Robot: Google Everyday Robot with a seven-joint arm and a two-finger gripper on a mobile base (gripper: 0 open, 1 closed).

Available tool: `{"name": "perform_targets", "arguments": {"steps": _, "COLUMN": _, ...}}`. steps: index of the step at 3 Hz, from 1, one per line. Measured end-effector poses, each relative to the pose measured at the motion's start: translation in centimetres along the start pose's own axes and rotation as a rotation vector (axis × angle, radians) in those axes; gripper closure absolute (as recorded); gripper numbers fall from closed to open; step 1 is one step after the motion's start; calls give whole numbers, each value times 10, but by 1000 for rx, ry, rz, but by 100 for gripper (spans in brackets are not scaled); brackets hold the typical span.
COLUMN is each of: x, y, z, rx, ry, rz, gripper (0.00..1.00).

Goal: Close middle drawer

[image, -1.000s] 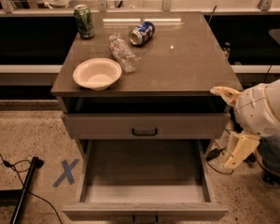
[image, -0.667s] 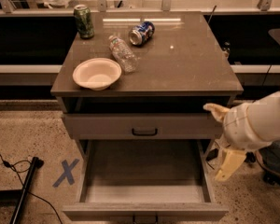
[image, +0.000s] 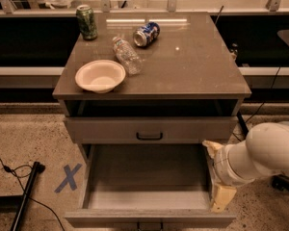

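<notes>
The middle drawer (image: 149,182) is pulled far out below the taller-fronted top drawer (image: 111,129). It is wide, grey and empty inside. Its low front (image: 101,219) lies at the bottom edge of the view, with only the top of its black handle (image: 150,225) showing. My gripper (image: 216,174) is at the drawer's right side wall, on the end of my white arm (image: 265,150). Its two cream fingers are spread, one fingertip (image: 210,147) near the top drawer's corner and the other (image: 222,199) by the drawer's right front corner. It holds nothing.
On the cabinet top (image: 192,66) are a white bowl (image: 100,75), a lying plastic bottle (image: 126,55), a lying blue can (image: 146,34) and an upright green can (image: 87,22). A blue X of tape (image: 68,178) and a black cable and pole (image: 24,196) lie on the floor to the left.
My arm and gripper have moved left and down, from beside the cabinet's right corner to the right side of the open middle drawer. The drawer has not moved.
</notes>
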State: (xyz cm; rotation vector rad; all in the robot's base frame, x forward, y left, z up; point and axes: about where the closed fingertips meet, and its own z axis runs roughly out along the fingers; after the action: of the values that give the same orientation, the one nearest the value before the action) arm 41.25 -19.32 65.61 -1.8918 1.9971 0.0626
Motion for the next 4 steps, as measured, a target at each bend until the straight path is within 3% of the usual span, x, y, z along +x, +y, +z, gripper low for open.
{"name": "perform_targets", "arguments": {"steps": 2, "x": 4, "y": 4, "z": 19, "rx": 7, "ry": 53, "rz": 2, "gripper": 0}}
{"name": "perform_targets", "arguments": {"steps": 4, "x": 21, "y": 33, "z": 122, "rx": -54, "ry": 174, "rz": -59, "gripper": 0}}
